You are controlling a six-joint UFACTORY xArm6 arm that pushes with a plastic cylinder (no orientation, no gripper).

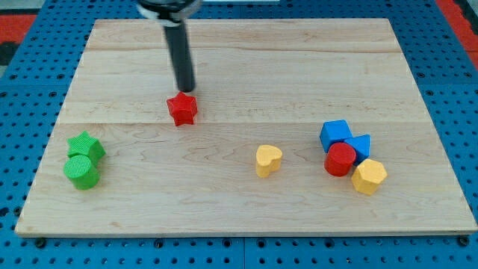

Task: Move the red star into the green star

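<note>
The red star (181, 109) lies on the wooden board left of centre. My tip (185, 89) is at the red star's upper edge, touching or nearly touching it from the view's top. The green star (86, 146) lies near the board's left edge, well to the lower left of the red star. A green cylinder (81, 171) sits right below the green star, touching it.
A yellow heart block (268, 160) lies below centre. At the right is a cluster: a blue cube (335, 134), a blue block (360, 146), a red cylinder (340, 159) and a yellow hexagon (369, 177). The board (239, 60) rests on a blue pegboard.
</note>
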